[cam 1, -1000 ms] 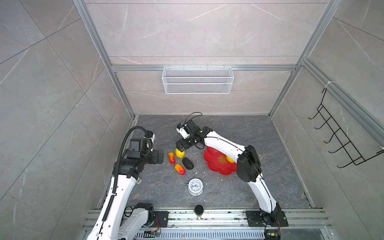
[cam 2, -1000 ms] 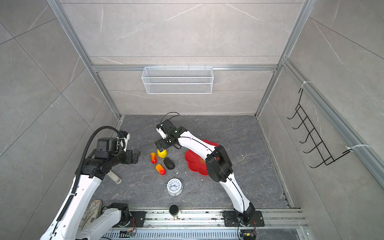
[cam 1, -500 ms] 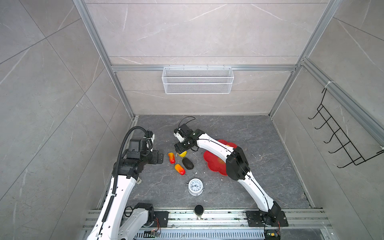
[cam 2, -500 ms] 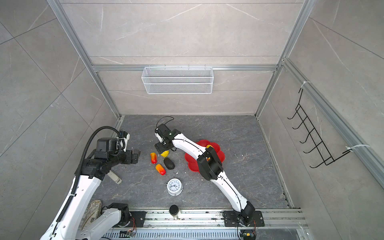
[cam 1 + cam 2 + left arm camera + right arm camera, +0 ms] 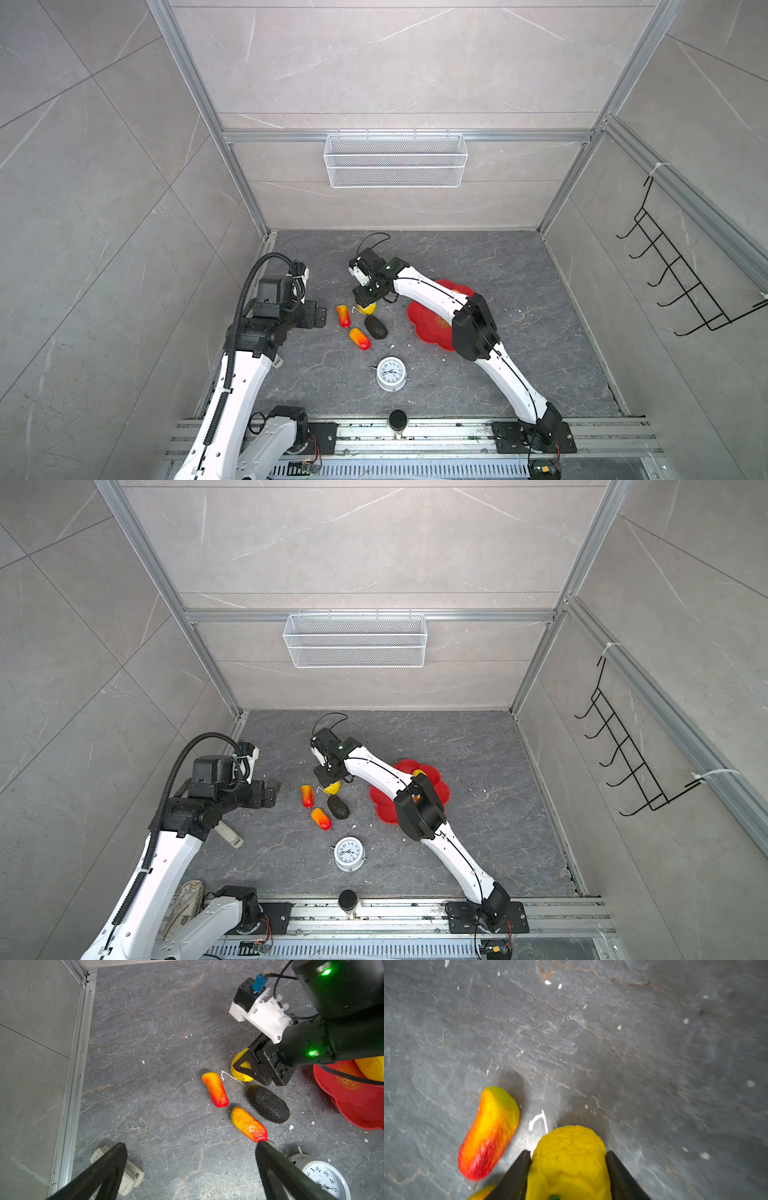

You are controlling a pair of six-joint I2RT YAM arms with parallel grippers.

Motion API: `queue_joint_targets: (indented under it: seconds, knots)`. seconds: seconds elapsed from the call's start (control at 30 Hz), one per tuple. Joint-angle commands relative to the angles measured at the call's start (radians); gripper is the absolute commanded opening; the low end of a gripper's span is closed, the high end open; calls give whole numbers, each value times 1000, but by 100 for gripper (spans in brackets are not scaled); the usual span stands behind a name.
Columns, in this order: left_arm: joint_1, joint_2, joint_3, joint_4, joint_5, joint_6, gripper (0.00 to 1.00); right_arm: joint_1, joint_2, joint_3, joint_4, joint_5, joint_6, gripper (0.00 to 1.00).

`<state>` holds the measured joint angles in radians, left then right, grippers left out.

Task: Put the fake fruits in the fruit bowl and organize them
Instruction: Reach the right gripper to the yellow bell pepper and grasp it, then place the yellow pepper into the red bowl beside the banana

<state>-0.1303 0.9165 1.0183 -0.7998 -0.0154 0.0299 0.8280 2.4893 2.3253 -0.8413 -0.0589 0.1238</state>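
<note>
Jaws of the right gripper [image 5: 568,1153] clamp both flanks of the round, bumpy yellow plastic fruit [image 5: 569,1169], which sits at nine o'clock from the scalloped red plastic bowl [image 5: 420,326]. Left gripper [image 5: 190,1144] gapes wide, empty.

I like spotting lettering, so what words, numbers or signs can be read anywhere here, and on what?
"2", "3", "4", "5": numerals on the alarm clock face in the left wrist view; its other numerals are cut off there and too small in both top views.
Gold emblem in the red fruit bowl: a seal-like sign, not legible.
Nothing else shows readable text.
</note>
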Motion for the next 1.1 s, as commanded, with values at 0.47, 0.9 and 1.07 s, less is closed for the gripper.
queue_joint_targets:
  seconds: [0.47, 0.9, 1.07]
  knots:
    - [4, 2, 8, 10, 35, 8, 100, -269, -785, -1011, 301, 165, -32, 29]
    - [5, 3, 8, 12, 42, -1, 100, -305, -647, -1059, 452, 110, -25, 36]
    - [4, 5, 8, 12, 42, 2, 100, -307, -644, -1055, 446, 133, -33, 56]
